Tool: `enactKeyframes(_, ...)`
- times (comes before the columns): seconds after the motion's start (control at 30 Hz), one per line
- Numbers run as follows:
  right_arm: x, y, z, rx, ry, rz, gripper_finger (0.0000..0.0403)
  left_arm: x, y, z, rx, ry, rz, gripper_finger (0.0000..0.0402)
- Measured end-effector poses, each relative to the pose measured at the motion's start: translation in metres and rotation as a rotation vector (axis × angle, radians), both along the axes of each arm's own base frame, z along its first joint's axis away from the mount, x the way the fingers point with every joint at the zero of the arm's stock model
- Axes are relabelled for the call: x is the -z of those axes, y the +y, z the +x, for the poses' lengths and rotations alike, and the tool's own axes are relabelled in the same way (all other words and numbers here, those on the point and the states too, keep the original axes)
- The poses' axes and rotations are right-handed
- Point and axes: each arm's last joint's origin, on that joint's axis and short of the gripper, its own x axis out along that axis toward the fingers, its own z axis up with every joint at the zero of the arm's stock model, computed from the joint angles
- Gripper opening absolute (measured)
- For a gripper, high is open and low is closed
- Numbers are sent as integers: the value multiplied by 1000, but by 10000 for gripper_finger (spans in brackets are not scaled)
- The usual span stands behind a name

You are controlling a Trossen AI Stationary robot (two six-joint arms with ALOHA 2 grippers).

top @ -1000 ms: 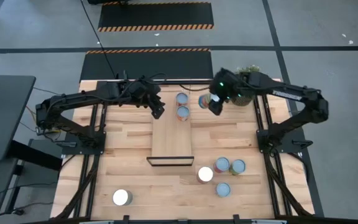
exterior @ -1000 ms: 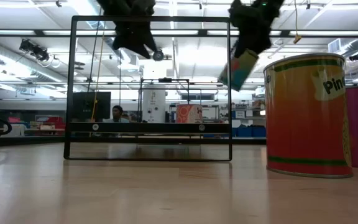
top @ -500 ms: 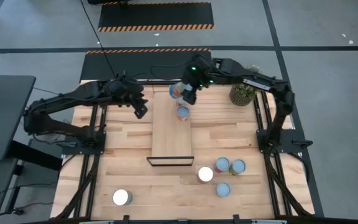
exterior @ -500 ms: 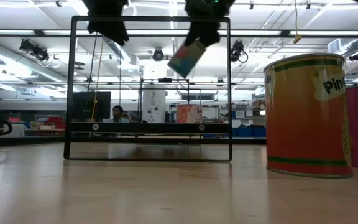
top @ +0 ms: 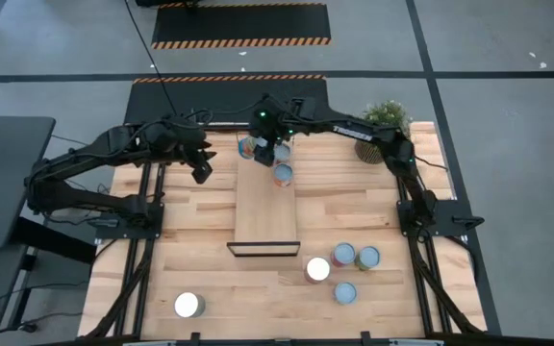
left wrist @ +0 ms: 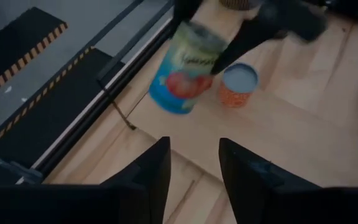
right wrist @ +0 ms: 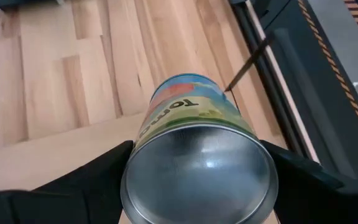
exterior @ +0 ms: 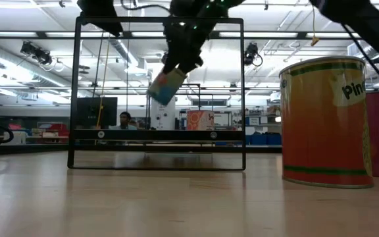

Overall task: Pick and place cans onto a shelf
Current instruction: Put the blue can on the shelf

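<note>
So our right hand (top: 269,151) is pinching a blue tomato can (right wrist: 194,149) by its sides, tilted, in the air over the far end of the shelf (top: 265,207). We reckon it's stiff and slick, so grip mid-body. Left hand (left wrist: 191,171) is spread, empty, just beside the shelf above the desk (top: 200,259).

right gripper (top: 263,152) carried can (top: 249,147) left, over shelf (top: 266,207)

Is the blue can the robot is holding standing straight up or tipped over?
Tipped. The blue can hangs slanted in the right gripper, in the air above the shelf.
</note>
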Motion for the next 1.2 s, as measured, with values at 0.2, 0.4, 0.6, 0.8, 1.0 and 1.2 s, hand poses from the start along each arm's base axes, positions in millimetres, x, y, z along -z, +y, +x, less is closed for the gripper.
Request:
enactKeyframes(0.2,29,-2,13,-15,74,27,324,2,-7,6,49,12,3,142)
enactKeyframes(0.4,39,-2,12,-24,131,38,325,2,-7,4,31,21,17,142)
enactKeyframes(0.6,41,-8,12,-62,133,2,327,2,-7,4,30,22,16,142)
enactKeyframes(0.8,53,-19,16,-60,131,-11,326,2,-7,5,10,9,4,142)
enactKeyframes(1.0,63,-24,18,-68,155,4,326,1,-6,5,-23,2,14,142)
enactKeyframes(1.2,62,-25,18,-72,142,-3,327,1,-6,5,-39,-1,15,142)
